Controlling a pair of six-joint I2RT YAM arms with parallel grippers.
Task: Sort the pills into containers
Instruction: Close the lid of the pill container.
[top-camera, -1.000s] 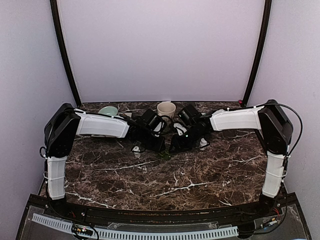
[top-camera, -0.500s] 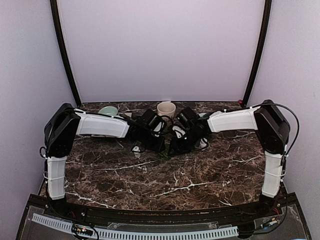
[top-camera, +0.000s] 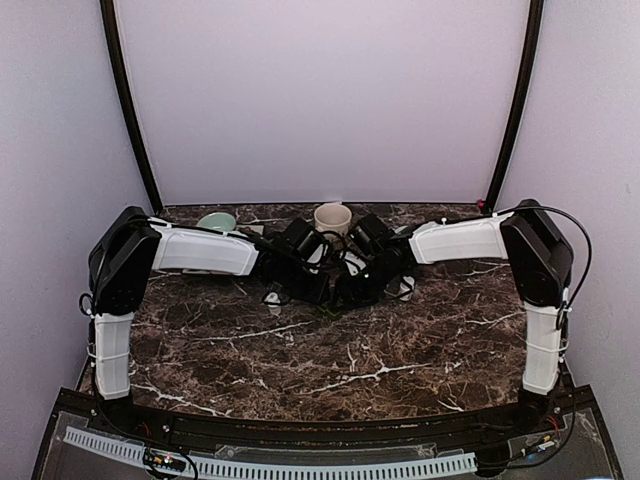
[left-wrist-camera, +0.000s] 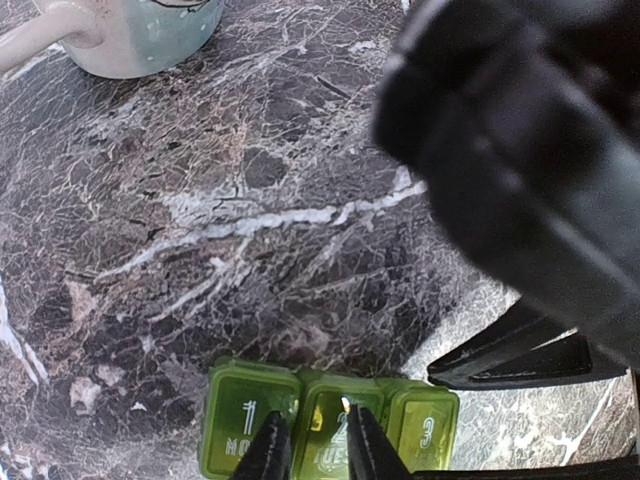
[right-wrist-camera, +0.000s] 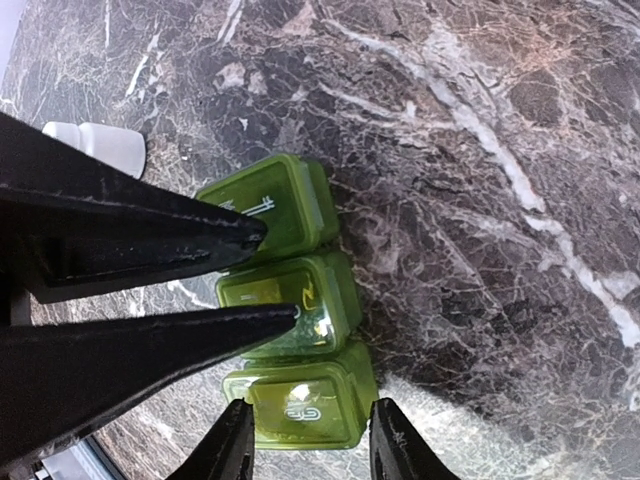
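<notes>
1. Left arm (top-camera: 200, 250): white forearm link stretched inward towards the table's middle, with the black wrist tipped down over the pill organizer (right-wrist-camera: 315, 285).
2. Right arm (top-camera: 460, 240): mirrors it from the other side, so the two wrists nearly meet.
3. Left gripper (left-wrist-camera: 312, 425): slim black fingers with a narrow gap between them, poised at the lid marked 2. Whether they pinch it cannot be told.
4. Right gripper (right-wrist-camera: 313, 402): fingers apart, flanking the end compartment marked 3. Contact with its walls cannot be told.
5. Pill organizer: translucent lime-green plastic, a row of three rounded-corner boxes with embossed numerals. It lies on the glossy, dark, white-veined marble table (top-camera: 350, 360).
6. Behind the wrists stand a mint glazed mug (top-camera: 216, 221) and a beige cup (top-camera: 333, 217), both round.
</notes>
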